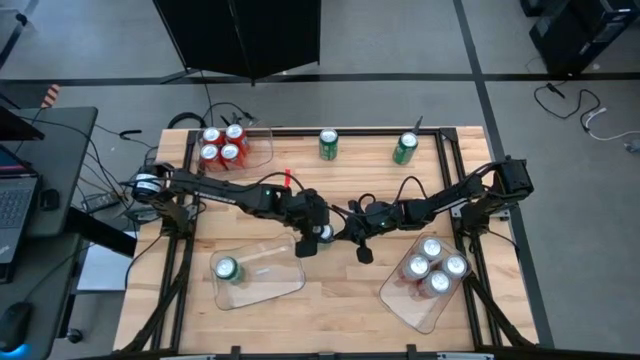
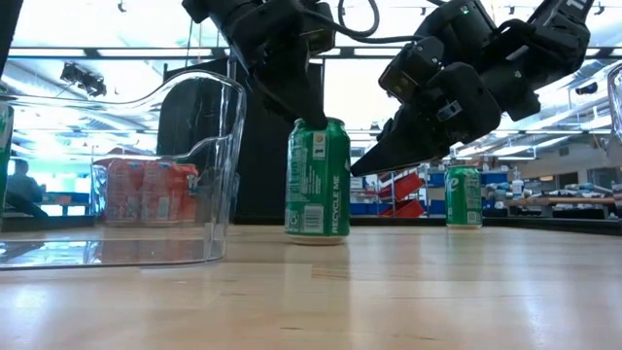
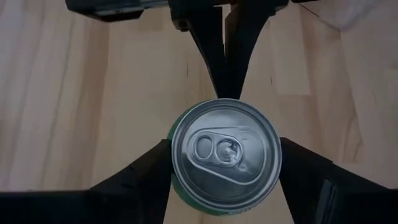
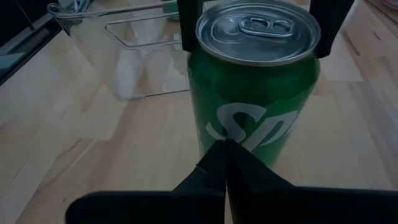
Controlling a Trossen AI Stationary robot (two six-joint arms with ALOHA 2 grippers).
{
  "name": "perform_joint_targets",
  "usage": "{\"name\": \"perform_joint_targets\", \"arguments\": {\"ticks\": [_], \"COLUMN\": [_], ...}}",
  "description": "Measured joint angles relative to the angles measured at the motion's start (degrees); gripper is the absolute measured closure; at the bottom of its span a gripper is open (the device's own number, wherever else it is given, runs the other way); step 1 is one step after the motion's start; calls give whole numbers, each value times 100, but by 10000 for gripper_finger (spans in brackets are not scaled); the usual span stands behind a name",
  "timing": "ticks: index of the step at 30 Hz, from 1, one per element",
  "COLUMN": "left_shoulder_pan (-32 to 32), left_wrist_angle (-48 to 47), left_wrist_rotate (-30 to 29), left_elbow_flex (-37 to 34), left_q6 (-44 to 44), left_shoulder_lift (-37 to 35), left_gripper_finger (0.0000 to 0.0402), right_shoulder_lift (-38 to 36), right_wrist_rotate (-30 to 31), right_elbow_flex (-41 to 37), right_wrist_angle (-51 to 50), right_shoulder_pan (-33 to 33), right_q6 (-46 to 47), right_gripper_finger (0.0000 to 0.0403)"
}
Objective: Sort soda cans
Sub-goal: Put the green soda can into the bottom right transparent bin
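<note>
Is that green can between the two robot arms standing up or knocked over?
Standing upright. In the low view the green can sits flat on the table, and the left wrist view looks straight down on its silver top.

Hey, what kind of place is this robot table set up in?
Probably a robotics lab or workshop: a wooden table on a grey floor, loose cables, a desk with a laptop, and shelving behind.
</note>
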Motion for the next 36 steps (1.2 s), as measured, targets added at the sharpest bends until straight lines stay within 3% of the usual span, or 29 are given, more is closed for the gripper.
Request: {"name": "perform_joint_targets", "arguments": {"ticks": [8, 14, 23, 28, 36], "left_shoulder_pan": [-62, -486, -1607, -2272, -3538], "left_wrist_angle": [-376, -692, -2539, -3383, -4249], "left_wrist_rotate": [-48, -345, -1325, -1369, -1767], "left_elbow_flex": [-16, 34, 1538, 1796, 1541], "left_q6": [-131, -206, -527, -2005, -4884], "left_shoulder_lift": [-573, -1169, -1303, -1277, -1262], "left_gripper_finger": [162, 164, 164, 164, 164], "right_shoulder_lift": [0, 0, 0, 0, 0], "right_wrist_rotate": [74, 70, 65, 63, 43], "right_elbow_flex": [4, 4, 4, 4, 4], "right_wrist_angle": [-102, -146, -152, -153, -146], "right_shoulder_pan": [-7, -104, -353, -391, -389], "right_q6": [0, -2, -20, -13, -42], "right_gripper_finger": [403, 403, 403, 403, 403]}}
